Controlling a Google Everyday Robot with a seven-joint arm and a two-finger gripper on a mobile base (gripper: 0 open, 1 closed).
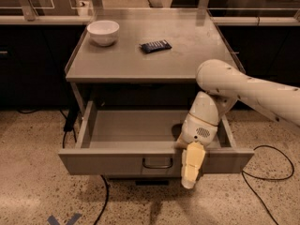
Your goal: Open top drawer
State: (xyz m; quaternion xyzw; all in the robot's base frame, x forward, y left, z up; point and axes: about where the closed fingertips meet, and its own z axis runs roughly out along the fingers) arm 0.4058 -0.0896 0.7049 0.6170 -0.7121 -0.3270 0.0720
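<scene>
The top drawer [112, 162] of the grey metal cabinet is pulled far out, and its shallow grey tray [133, 125] shows with nothing in it. A small dark loop handle [157, 164] sits at the centre of the drawer front. My gripper [190, 172] hangs over the drawer's front edge just right of the handle, one cream finger [192, 161] pointing down in front of the drawer face. The white arm [243, 90] reaches in from the right.
A white bowl [103, 32] and a dark wrapped bar [155, 45] lie on the cabinet top [187, 55]. Black cables [267, 182] run on the speckled floor at right and under the cabinet at left. Dark counters stand behind.
</scene>
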